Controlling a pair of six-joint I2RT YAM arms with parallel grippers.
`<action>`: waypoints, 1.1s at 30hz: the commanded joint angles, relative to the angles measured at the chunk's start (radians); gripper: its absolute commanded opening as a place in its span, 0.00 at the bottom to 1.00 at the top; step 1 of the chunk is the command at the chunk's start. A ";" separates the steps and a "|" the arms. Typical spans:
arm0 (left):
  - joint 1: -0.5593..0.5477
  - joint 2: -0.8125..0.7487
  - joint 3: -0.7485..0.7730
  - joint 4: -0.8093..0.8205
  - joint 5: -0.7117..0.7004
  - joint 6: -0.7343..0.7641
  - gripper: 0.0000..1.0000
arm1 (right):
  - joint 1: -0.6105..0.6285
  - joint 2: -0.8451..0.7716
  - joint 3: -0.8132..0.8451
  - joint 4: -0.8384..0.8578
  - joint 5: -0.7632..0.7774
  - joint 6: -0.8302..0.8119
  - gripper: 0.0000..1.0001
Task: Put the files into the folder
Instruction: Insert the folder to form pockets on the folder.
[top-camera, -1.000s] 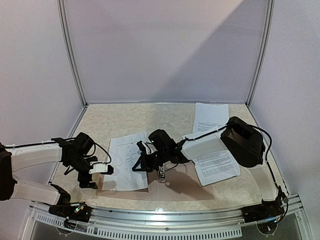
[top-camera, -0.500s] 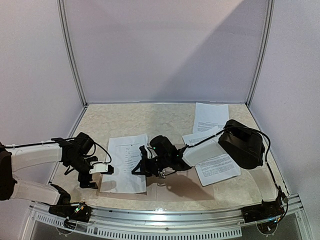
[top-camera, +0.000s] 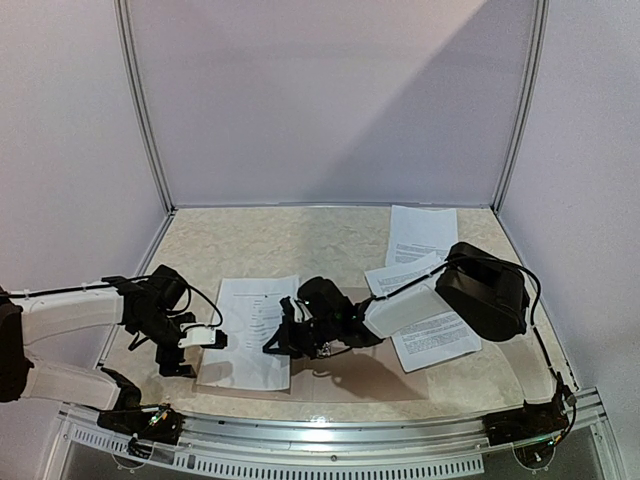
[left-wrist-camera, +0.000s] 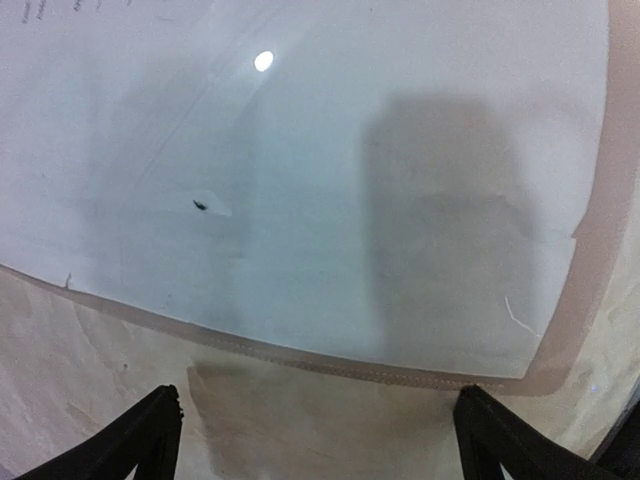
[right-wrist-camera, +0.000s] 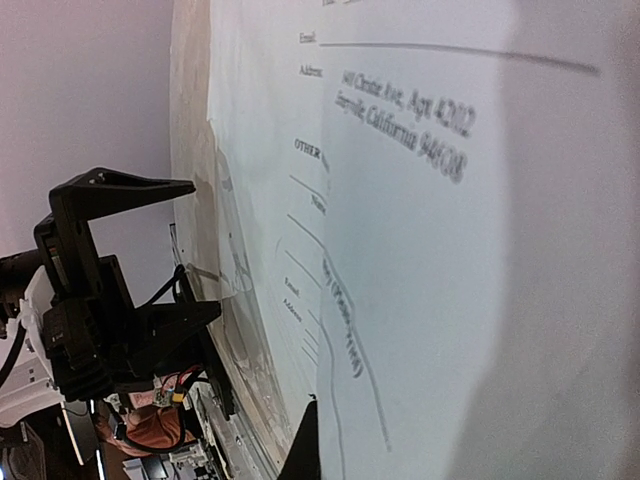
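The tan folder (top-camera: 352, 380) lies open and flat near the front edge, with a small metal clip (top-camera: 322, 351) on its spine. One file sheet (top-camera: 250, 325) lies on its left leaf. My right gripper (top-camera: 281, 340) is at that sheet's right edge and looks shut on it. In the right wrist view the printed sheet (right-wrist-camera: 440, 250) fills the right part of the frame and only one dark fingertip (right-wrist-camera: 303, 455) of my right gripper shows. My left gripper (top-camera: 190, 352) is open and empty just off the folder's left edge. In the left wrist view its fingers (left-wrist-camera: 150, 430) are both over the bare table just outside the folder's edge (left-wrist-camera: 585, 260).
Two more printed sheets lie to the right, one at the back (top-camera: 422, 233) and one under the right arm (top-camera: 435, 335). White walls enclose the marble table (top-camera: 260, 240) on three sides. A metal rail (top-camera: 330, 430) runs along the front edge.
My right gripper has moved slightly toward the front, and the sheet has shifted with it over the left leaf. The left arm has stayed put.
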 joint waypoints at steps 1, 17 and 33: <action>-0.025 0.028 -0.059 0.058 -0.001 -0.007 0.97 | 0.017 -0.046 0.008 -0.045 -0.031 -0.028 0.00; -0.025 0.025 -0.061 0.062 -0.003 -0.016 0.97 | 0.034 -0.039 0.031 -0.111 -0.046 -0.046 0.00; -0.025 0.014 -0.065 0.066 -0.027 -0.025 0.97 | 0.035 -0.054 0.104 -0.285 -0.026 -0.167 0.18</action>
